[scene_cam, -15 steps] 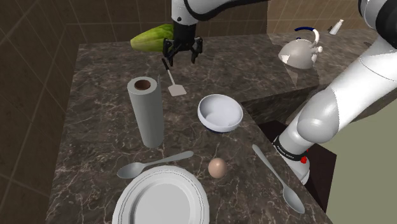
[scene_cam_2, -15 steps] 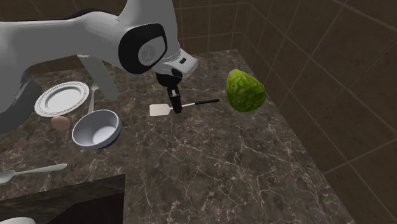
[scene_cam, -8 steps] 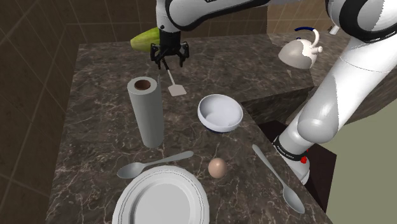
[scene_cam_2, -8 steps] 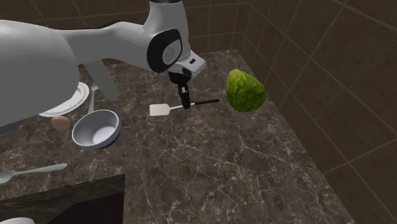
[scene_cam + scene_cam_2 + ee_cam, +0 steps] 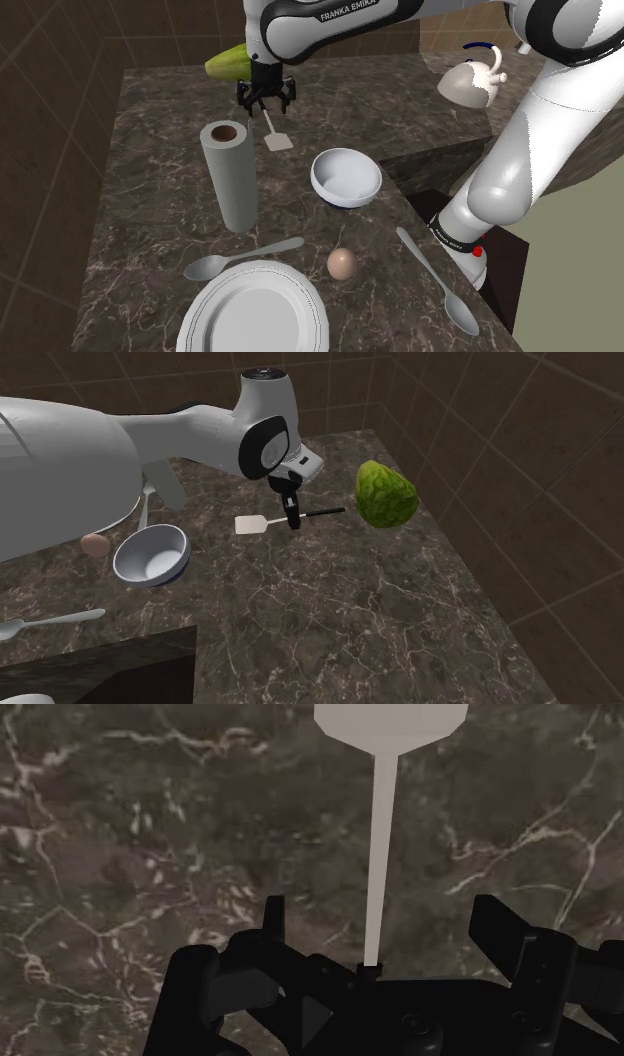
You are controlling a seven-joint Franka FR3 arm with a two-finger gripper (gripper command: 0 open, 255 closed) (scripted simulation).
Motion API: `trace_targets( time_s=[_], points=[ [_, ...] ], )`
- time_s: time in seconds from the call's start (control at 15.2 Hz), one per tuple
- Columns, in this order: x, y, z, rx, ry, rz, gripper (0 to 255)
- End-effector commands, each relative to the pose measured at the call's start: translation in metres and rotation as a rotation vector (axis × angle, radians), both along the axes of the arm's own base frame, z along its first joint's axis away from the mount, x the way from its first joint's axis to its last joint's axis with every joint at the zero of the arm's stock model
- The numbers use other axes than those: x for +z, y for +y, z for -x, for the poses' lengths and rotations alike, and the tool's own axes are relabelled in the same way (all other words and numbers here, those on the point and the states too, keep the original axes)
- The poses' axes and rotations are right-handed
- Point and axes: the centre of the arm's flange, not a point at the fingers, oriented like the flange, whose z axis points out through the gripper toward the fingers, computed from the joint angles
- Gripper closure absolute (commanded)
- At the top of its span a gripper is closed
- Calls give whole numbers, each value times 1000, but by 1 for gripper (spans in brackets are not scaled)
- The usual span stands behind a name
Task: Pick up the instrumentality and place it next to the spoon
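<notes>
Dark marbled counter carries one white spatula, two metal spoons, one pale bowl, one egg, one white plate, one upright grey roll, one kettle and one green leafy head. The black gripper hangs low over the spatula with its fingers spread apart, one on each side of the thin shaft and touching neither side of it. The flat blade lies ahead of the fingertips; the black grip end lies behind them, towards the green head. One spoon lies well away from the fingers, past the roll and just beside the plate; the other spoon lies farther off, beyond the bowl and egg. A second ago the gripper stood over the shaft nearer the blade; it has since slid along towards the black grip end and dropped closer to the counter, while the spatula has kept its place
</notes>
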Motion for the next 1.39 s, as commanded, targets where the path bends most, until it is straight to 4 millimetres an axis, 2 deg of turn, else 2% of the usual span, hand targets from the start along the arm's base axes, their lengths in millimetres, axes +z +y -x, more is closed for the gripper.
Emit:
trace_targets(
  time_s=[0.0,0.2,0.26,0.86,1.32],
  points=[
    [0,0,0,0,0,0,0],
    [0,0,0,0,0,0,0],
    [0,0,0,0,0,0,255],
    [0,0,0,0,0,0,255],
    [37,0,0,0,0,0,255]
  ],
)
